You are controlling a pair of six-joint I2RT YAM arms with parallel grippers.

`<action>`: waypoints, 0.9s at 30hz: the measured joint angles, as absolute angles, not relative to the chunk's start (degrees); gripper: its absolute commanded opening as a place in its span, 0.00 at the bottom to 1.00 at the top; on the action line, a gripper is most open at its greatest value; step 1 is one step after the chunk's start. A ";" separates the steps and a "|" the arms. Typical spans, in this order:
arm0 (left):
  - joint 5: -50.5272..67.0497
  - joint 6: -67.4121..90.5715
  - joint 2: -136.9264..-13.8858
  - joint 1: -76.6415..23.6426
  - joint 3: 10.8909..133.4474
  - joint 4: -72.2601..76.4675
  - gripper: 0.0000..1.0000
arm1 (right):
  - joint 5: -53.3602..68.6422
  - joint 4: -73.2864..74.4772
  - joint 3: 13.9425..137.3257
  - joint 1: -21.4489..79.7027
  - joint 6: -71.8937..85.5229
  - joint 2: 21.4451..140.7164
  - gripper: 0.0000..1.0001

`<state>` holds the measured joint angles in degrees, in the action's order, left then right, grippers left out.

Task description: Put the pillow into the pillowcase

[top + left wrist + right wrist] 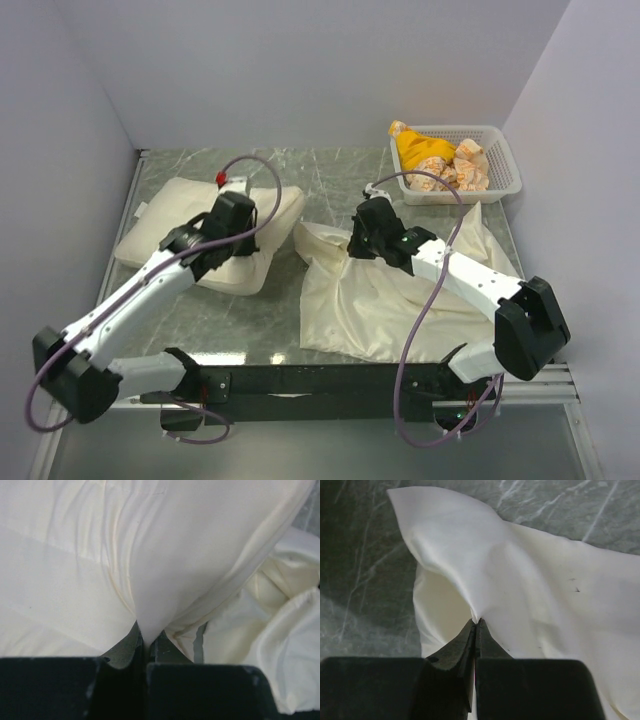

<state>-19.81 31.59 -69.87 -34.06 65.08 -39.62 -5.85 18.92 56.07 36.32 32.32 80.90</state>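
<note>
Marble tabletop (330,175): L hand (145,641) pinches pillow (190,555), R hand (476,625) pinches pillowcase (545,605) edge.

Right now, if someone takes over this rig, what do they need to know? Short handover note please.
Left gripper: shut, pinching a fold of the pillow.
Right gripper: shut on the pillowcase, pinching a raised edge at its far left corner.
Positions: pillow lies on the left of the table; pillowcase is crumpled just to its right.
Done: both grips are made.
Left: open the case mouth and slide the pillow in. None of it is inside yet.
</note>
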 measured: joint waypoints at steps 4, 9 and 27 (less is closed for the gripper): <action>-16.05 32.64 -61.04 -37.41 58.13 -41.58 0.01 | -3.79 18.59 56.36 35.86 31.16 80.97 0.00; -12.43 33.89 -54.94 -40.73 50.89 -42.76 0.01 | -2.24 19.05 57.19 34.81 30.13 80.97 0.00; -11.66 37.30 -69.82 -48.47 55.31 -39.81 0.01 | 0.71 21.10 55.88 36.53 26.72 73.93 0.00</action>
